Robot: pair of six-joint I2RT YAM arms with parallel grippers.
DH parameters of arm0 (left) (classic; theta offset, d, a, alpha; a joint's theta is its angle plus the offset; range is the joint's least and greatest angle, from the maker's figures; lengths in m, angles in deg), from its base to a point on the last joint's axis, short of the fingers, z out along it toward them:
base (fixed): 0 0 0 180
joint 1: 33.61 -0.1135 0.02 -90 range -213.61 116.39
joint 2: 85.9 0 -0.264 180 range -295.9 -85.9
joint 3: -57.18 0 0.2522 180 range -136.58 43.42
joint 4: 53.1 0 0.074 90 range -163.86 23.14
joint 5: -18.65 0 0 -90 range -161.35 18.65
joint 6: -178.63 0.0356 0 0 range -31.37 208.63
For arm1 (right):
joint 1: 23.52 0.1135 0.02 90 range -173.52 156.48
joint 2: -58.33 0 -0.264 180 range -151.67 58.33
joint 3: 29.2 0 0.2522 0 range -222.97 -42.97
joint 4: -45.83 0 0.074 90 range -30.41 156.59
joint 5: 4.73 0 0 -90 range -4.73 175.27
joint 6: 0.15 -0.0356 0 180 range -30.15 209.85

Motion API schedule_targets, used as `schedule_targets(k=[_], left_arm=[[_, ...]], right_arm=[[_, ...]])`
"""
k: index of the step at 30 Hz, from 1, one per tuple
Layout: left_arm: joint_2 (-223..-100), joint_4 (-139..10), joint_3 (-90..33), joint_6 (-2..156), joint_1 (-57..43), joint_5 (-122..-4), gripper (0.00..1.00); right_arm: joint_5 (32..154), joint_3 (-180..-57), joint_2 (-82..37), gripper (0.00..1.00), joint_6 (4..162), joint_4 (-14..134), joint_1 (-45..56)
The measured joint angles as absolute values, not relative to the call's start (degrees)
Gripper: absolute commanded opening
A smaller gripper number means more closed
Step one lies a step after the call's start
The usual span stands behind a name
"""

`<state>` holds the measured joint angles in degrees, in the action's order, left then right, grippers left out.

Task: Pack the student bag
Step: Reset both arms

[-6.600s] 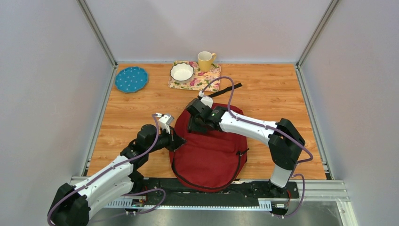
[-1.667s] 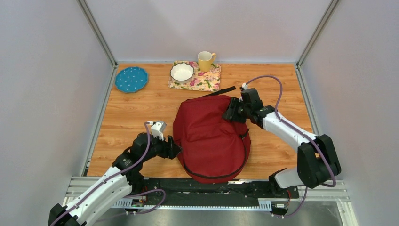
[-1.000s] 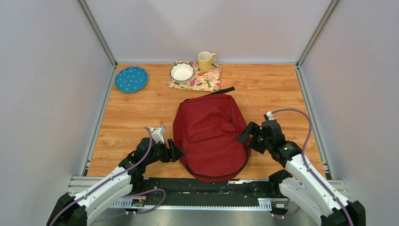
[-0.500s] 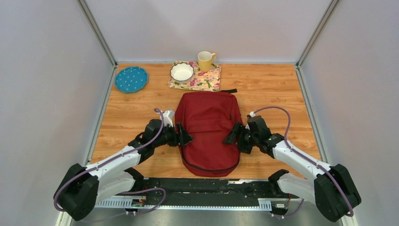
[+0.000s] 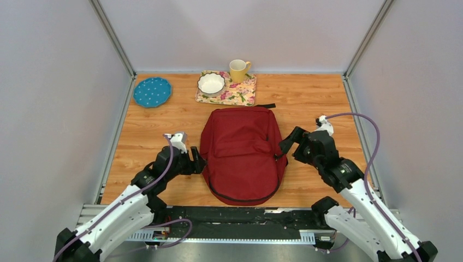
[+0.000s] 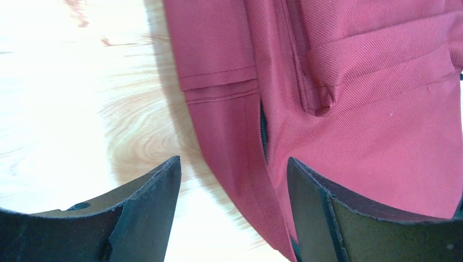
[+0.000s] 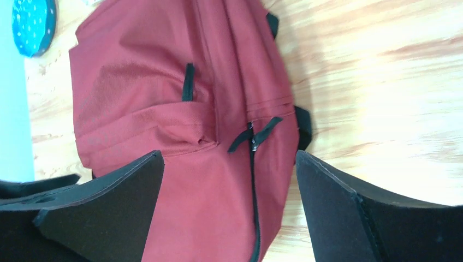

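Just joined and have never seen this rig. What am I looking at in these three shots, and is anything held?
These are two robot arms bolted at the near edge of a wooden table, each ending in a two-finger gripper. The wide picture comes from a fixed camera above and behind the arms. The other two come from cameras on the wrists, so the dark wedges at the bottom of those are each gripper's own fingers.

A dark red bag lies flat in the middle of the table. At the far edge are a blue plate and a floral mat with a white bowl and a yellow mug.

The left gripper is at the bag's left side and the right gripper at its right side. Both are open and neither holds anything.
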<state>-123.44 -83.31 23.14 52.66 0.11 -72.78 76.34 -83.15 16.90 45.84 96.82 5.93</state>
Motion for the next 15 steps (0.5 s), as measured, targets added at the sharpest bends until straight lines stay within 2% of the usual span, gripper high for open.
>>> schedule_targets(k=[7,15], left_arm=[[-117.6,-92.1,16.6,53.5,0.1,-80.0,0.79],[-125.7,-98.5,5.3,55.1,0.1,-86.8,0.8]], right_arm=[[69.2,-84.3,21.9,0.94,49.9,100.7,5.9],[67.3,-86.3,19.8,0.94,52.4,102.5,5.9]])
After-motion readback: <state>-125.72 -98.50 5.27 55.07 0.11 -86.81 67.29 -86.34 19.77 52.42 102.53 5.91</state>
